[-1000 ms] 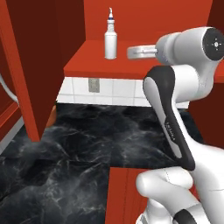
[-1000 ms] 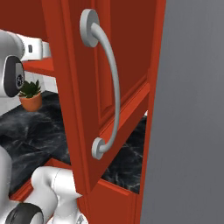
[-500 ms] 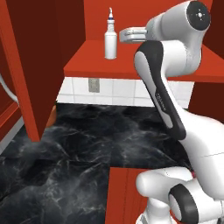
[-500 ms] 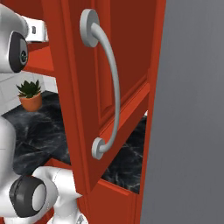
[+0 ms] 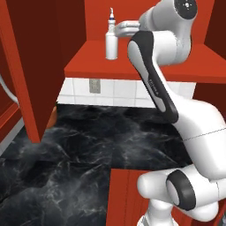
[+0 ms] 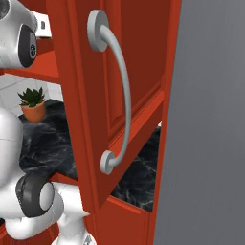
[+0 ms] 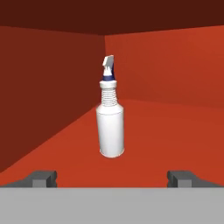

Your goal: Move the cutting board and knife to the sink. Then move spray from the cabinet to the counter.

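Even rendered light, soft shadows, glossy counter (image 5: 79, 150) sheen, slight blur.

Glossy veined marble counter (image 5: 79, 150); matt, probably plastic spray (image 7: 110, 118).

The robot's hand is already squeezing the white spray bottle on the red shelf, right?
Not quite. The gripper is not squeezing the spray bottle yet. In the hand view its two fingertips sit wide apart with the bottle standing upright ahead of them, untouched. The rest is right: it is a white bottle on the red shelf.
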